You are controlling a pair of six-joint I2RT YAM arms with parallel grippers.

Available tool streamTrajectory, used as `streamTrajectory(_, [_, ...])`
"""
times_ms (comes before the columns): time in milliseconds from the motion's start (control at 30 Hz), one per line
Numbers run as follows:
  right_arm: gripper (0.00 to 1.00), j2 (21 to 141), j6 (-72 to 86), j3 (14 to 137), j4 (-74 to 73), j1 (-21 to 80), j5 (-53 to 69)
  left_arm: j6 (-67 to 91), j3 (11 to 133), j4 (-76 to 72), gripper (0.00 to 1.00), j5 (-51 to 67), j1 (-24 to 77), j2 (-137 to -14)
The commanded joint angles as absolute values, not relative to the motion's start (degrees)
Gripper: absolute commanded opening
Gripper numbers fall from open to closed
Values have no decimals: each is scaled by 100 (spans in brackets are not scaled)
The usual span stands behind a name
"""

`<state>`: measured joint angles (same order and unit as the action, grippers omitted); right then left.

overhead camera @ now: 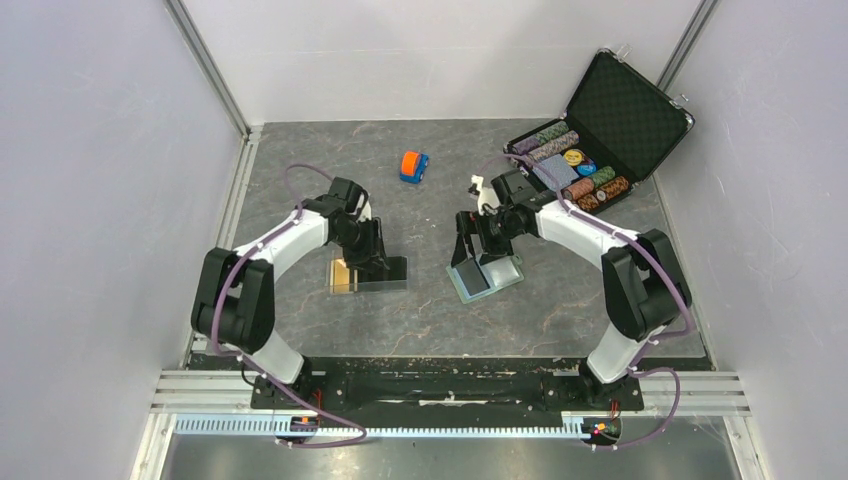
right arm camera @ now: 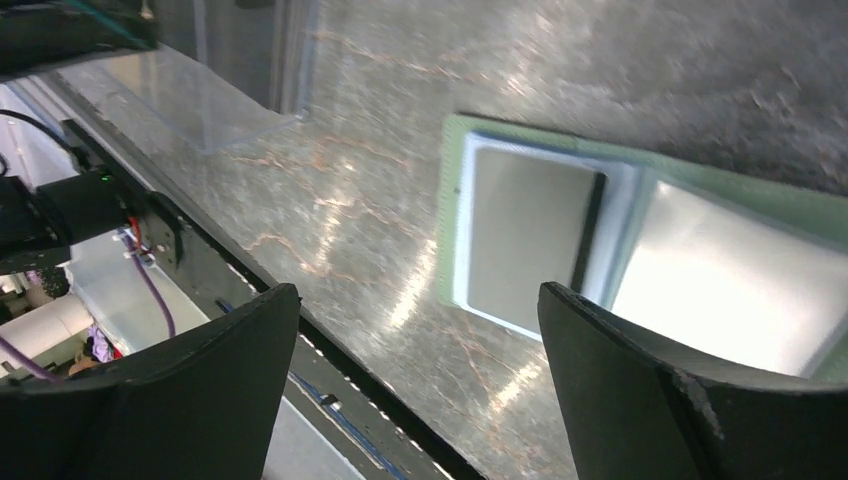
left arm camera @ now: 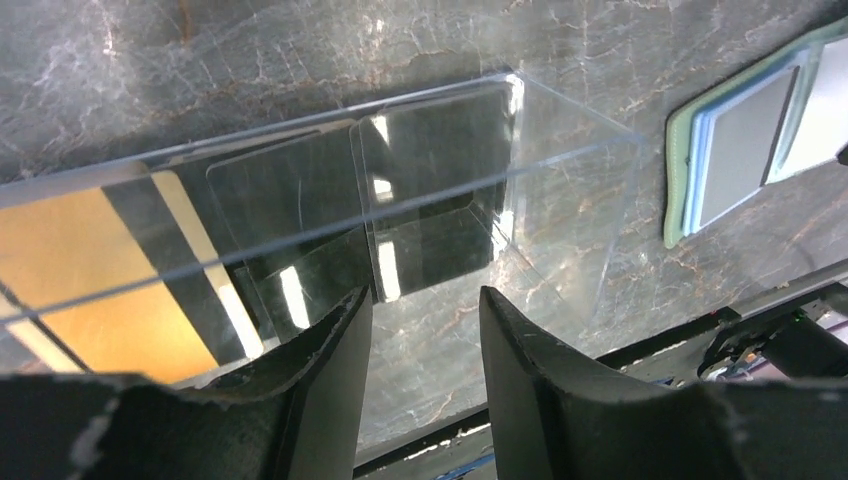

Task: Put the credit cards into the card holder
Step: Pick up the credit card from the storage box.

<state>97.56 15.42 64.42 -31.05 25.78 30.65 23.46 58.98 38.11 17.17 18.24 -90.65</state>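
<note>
The credit cards lie in a clear plastic tray (overhead camera: 396,272): an orange-gold card (left arm camera: 80,270) at its left end and two glossy black cards (left arm camera: 290,200) (left arm camera: 440,150) overlapping beside it. My left gripper (left arm camera: 425,300) hangs just above the tray's near wall by the black cards, jaws partly apart with nothing between them. The sage-green card holder (overhead camera: 503,270) lies open and flat, pale blue inside. A dark flat rectangle (right arm camera: 525,240) shows under its clear left pocket. Just above the holder's far-left corner my right gripper (right arm camera: 415,290) stands wide open and empty.
An orange-and-blue toy car (overhead camera: 414,166) sits further back in the middle. An open black chip case (overhead camera: 600,130) with rows of chips stands at the back right. Grey walls close in on both sides. The black mounting rail runs along the near edge.
</note>
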Motion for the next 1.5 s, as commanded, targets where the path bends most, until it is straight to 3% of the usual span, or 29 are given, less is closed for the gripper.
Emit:
streamTrajectory(0, [90,10062,1667,7083,-2935,2820,3355,2302,6132,3410,50,1949,1826,-9401])
streamTrajectory(433, [78,11494,2653,8164,-2008,3698,4026,2521,6029,3194,41,1429,1925,-10003])
streamTrajectory(600, [61,11834,2698,8292,-1998,3787,4148,2554,6086,3037,28,1695,2207,-10090])
streamTrajectory(767, [42,11908,2750,8325,-1975,3805,4166,2653,6165,3023,9,1646,2401,-10012])
streamTrajectory(867, [31,11900,2743,8298,-1963,3806,4166,2604,6284,3188,4,1498,2438,-9983])
streamTrajectory(1067, [18,11881,2759,8284,-1941,3811,4182,2513,6466,3357,2,1382,2468,-9922])
streamTrajectory(1467, [12,11824,2733,8295,-1962,3823,4116,2429,6768,3588,2,1351,2513,-9847])
